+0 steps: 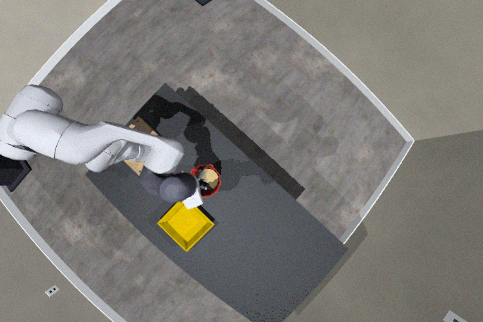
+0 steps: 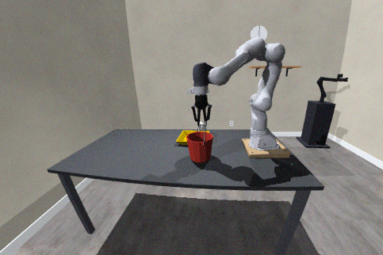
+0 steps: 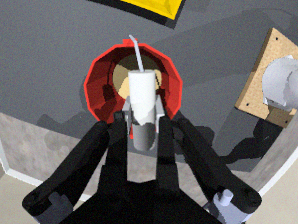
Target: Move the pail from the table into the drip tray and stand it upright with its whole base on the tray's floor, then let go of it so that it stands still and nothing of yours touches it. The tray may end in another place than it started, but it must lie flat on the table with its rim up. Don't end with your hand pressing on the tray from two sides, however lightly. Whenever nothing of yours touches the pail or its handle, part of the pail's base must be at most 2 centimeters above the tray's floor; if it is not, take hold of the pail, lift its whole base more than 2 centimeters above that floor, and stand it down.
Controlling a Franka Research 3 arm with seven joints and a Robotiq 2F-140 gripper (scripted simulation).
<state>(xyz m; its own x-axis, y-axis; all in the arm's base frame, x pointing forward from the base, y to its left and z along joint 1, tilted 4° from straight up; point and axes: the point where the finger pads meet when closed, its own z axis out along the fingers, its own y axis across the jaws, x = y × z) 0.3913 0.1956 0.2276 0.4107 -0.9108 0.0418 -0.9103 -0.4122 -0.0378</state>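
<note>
A red pail (image 2: 200,146) stands upright on the dark table, near its middle; it also shows in the overhead view (image 1: 208,179) and the wrist view (image 3: 133,84). Its wire handle stands up, with a white grip (image 3: 141,98) at the top. My gripper (image 3: 143,103) hangs straight above the pail and is shut on that white grip (image 2: 202,127). The tray holds nothing.
My arm's base stands on a wooden plate (image 2: 263,150) at the table's right end. A black pedestal with a small arm (image 2: 319,123) stands on the floor at the far right. A wall shelf (image 2: 274,67) hangs behind my arm.
</note>
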